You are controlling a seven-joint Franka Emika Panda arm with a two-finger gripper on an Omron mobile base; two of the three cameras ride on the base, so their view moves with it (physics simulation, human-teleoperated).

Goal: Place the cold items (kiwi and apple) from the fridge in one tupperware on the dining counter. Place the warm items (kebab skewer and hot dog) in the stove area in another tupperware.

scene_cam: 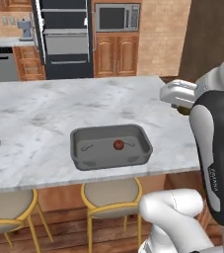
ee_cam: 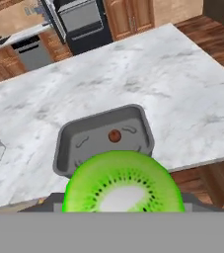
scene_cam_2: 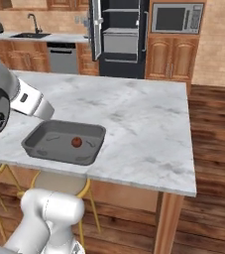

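In the hand view the gripper (ee_cam: 123, 210) is clamped on a halved kiwi (ee_cam: 123, 184), which sits at 6 o'clock, above the near edge of the grey tupperware (ee_cam: 64, 143). Both base views show the apple (scene_cam: 118, 144) lying inside that container on the white marble dining counter (scene_cam: 39, 113). Beyond, at 12 o'clock, stand the open fridge (scene_cam_2: 119, 37) and a microwave (scene_cam_2: 176, 18).

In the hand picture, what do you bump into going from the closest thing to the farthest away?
Kiwi → grey tupperware with the apple in it → marble counter → fridge.
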